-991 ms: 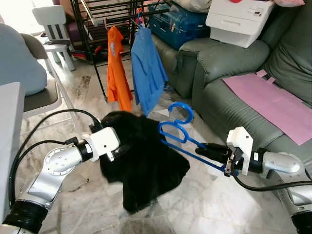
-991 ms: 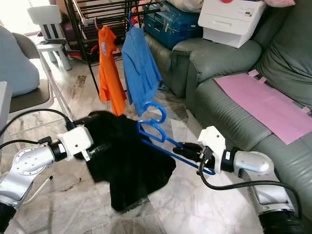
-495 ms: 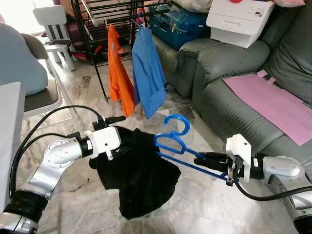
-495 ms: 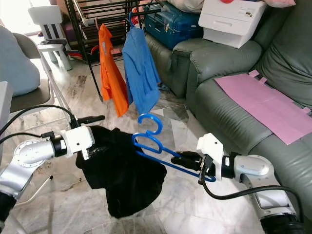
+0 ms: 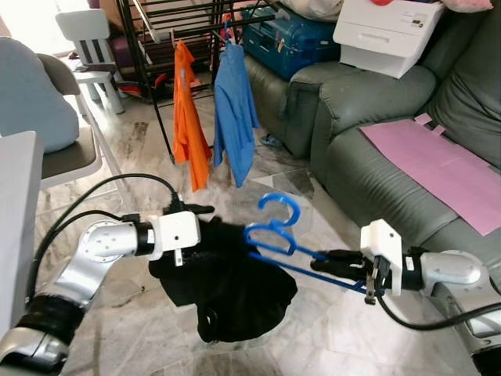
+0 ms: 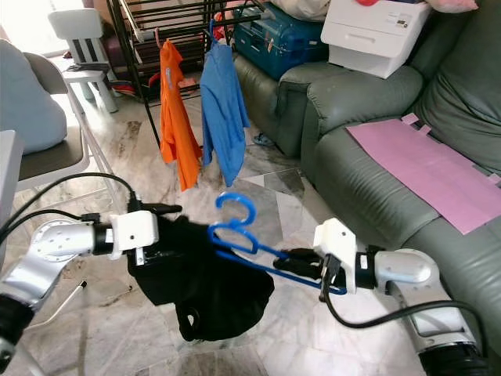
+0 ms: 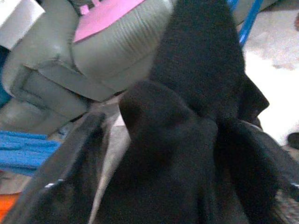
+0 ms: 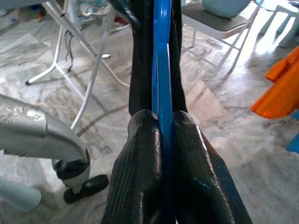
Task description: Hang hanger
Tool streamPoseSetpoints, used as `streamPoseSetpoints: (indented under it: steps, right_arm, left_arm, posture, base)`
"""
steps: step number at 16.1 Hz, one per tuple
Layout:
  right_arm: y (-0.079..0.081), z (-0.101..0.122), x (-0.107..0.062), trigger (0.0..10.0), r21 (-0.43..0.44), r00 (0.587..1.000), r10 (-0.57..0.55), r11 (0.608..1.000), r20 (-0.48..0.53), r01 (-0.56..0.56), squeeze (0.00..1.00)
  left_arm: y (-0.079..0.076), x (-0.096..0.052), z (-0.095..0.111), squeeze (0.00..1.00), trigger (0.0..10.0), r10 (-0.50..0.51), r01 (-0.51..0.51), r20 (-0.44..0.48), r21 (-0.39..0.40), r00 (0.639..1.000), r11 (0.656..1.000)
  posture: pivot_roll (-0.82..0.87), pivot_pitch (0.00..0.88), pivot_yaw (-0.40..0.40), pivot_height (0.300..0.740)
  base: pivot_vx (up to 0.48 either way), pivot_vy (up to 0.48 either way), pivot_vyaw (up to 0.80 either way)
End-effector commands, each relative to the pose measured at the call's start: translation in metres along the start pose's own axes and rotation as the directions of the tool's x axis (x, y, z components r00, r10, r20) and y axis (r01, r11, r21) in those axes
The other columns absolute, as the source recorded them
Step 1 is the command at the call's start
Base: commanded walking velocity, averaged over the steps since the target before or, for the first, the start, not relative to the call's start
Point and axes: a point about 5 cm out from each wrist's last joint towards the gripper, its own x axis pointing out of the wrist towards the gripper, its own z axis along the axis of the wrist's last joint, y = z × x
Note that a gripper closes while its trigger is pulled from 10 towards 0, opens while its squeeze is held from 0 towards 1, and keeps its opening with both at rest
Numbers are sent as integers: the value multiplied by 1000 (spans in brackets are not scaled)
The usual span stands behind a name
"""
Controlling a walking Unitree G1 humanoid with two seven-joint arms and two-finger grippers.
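Note:
A blue plastic hanger (image 5: pixel 272 233) is held low over the floor, hook up, its left end pushed into a black garment (image 5: pixel 227 286). My right gripper (image 5: pixel 325 260) is shut on the hanger's upper sloping bar; the right wrist view has both fingers (image 8: pixel 140 154) pressed on the blue bar (image 8: pixel 161 60). At the garment's upper left edge my left gripper (image 5: pixel 205 222) is open around the cloth, and the garment (image 7: pixel 187 140) bunches between its fingers. The rest of it sags toward the floor. A black drying rack (image 5: pixel 149 35) stands at the back.
An orange shirt (image 5: pixel 188 117) and a blue shirt (image 5: pixel 235 110) hang on the rack. A green sofa (image 5: pixel 368 133) with a pink sheet (image 5: pixel 442 160) runs along the right. A blue suitcase (image 5: pixel 286 39) and white box (image 5: pixel 387 31) lie behind. A chair (image 5: pixel 74 157) stands left.
The hanger has sunk and slid left, further into the black garment. The left gripper has moved right, and the garment now hangs lower and more bunched.

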Motion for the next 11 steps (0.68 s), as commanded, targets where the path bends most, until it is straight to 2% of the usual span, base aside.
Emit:
streamPoseSetpoints:
  steps: [1,4,7,11]
  right_arm:
    - [-1,12,1,10000,-74,999,38,997,12,-37,0]
    - [-2,11,-2,10000,-96,999,47,994,-13,-48,0]
    - [-3,11,-2,10000,-113,998,53,992,-24,-55,0]
    - [-3,7,-4,10000,-123,998,56,991,-43,-61,0]
  left_arm:
    - [1,3,1,0,0,-29,29,-5,5,1000,1000]
    - [0,10,-1,0,0,-122,122,-30,-21,992,992]
    - [2,12,-6,0,0,-176,173,-55,-53,983,984]
    - [9,6,-8,0,0,-216,211,-84,-65,973,975]
  posture:
    - [-124,42,34,740]
    - [-132,40,39,740]
    - [-137,40,40,740]
    - [-138,44,38,740]
  base:
    - [0,0,0]
    - [0,0,0]
    - [0,0,0]
    - [0,0,0]
